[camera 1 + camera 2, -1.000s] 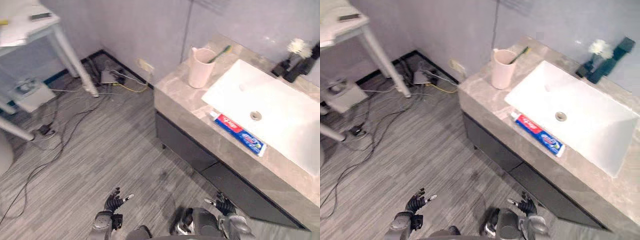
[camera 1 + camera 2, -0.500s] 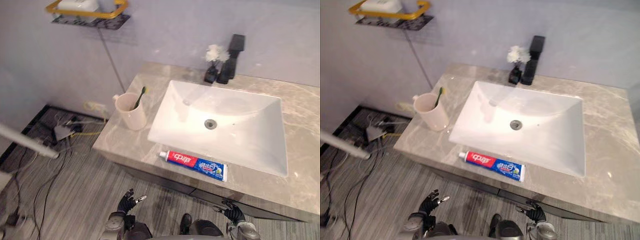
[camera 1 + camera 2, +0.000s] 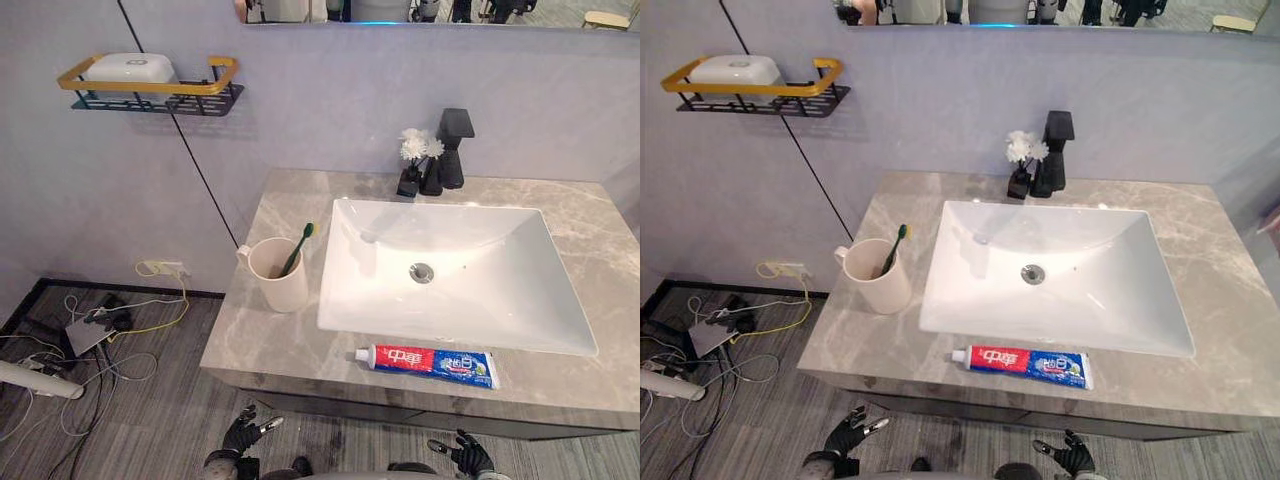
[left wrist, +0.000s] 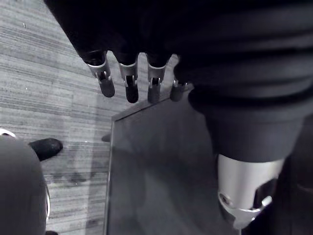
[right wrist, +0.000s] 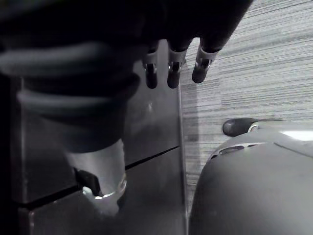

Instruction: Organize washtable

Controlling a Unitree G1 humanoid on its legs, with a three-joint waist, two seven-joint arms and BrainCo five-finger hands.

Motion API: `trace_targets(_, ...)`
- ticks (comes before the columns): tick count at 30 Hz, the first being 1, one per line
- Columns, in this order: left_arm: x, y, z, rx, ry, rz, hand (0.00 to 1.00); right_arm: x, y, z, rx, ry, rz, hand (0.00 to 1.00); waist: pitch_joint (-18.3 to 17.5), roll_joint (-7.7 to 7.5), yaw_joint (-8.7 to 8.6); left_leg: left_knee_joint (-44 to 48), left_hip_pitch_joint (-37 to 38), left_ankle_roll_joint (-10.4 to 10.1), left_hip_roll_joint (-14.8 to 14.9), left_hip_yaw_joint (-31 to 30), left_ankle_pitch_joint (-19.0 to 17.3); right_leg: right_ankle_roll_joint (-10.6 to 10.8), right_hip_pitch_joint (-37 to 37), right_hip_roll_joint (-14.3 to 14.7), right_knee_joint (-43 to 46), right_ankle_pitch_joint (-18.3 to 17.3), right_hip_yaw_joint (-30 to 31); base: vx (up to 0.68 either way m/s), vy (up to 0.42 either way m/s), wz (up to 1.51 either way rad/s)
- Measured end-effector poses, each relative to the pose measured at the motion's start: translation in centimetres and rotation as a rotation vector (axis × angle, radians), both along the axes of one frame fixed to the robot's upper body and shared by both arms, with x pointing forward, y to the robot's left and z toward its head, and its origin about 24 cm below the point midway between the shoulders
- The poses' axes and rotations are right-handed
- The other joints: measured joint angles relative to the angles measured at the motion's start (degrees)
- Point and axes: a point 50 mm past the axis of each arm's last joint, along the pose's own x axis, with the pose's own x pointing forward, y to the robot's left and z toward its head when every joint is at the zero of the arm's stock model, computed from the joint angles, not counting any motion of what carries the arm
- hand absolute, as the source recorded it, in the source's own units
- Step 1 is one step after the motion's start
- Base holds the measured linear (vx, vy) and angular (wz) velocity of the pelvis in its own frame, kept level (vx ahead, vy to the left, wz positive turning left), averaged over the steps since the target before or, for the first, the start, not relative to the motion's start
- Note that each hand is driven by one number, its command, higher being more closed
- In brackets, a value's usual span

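A red, white and blue toothpaste tube lies flat on the marble washtable, along the front rim of the white sink. A cream cup with a green toothbrush in it stands left of the sink. My left hand hangs open below the table's front edge, its fingers straight over the floor. My right hand is also low by the cabinet front, open and holding nothing.
A black faucet and a small vase of white flowers stand behind the sink. A yellow-railed wall shelf with a white soap box hangs at upper left. Cables and a power strip lie on the floor left of the cabinet.
The camera has swung round and up, so the washtable now sits square in view with the wall shelf and mirror edge showing. Both hands stay low and open.
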Motion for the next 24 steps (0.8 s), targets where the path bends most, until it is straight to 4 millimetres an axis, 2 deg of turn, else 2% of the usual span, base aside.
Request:
trace_targets(10,-0.82,0.17,-0.22,0.001,0.022,0.014,0.0,-0.51,-0.31,-0.11,-0.009,0.021,-0.009,0.0,-0.9,-0.13,-0.05,-2.3,1.7,0.3,-0.1,0.2,1.0,0.1,0.6,0.1,-0.1,0.1,0.3,-0.04,0.003,-0.02)
trace_targets(11,-0.86,0.32,-0.21,0.006,0.024,0.018,0.0,0.07,-0.67,-0.06,-0.021,0.023,-0.003,0.0,-0.9,-0.3,0.04,-2.3,2.0,0.3,-0.7,1.1,0.9,0.7,1.6,0.1,-2.1,0.8,1.1,0.0,0.0,0.0)
trace_targets(16,-0.91,0.32,-0.23,0.006,0.026,0.019,0.0,0.06,-0.68,-0.06,-0.021,0.024,-0.003,0.0,-0.8,-0.15,0.04,-2.3,2.0,0.3,-0.7,1.1,0.9,0.7,1.6,0.1,-2.1,0.8,1.0,0.0,0.0,0.0)
trace_targets(24,-0.83,0.35,-0.21,0.021,0.023,0.03,0.0,-0.3,-0.83,-0.11,-0.014,0.025,-0.033,0.0,-0.9,-0.2,0.17,-2.3,0.3,0.3,-0.3,0.5,0.9,1.0,1.8,0.1,-4.4,1.7,-1.2,0.01,-0.01,0.1)
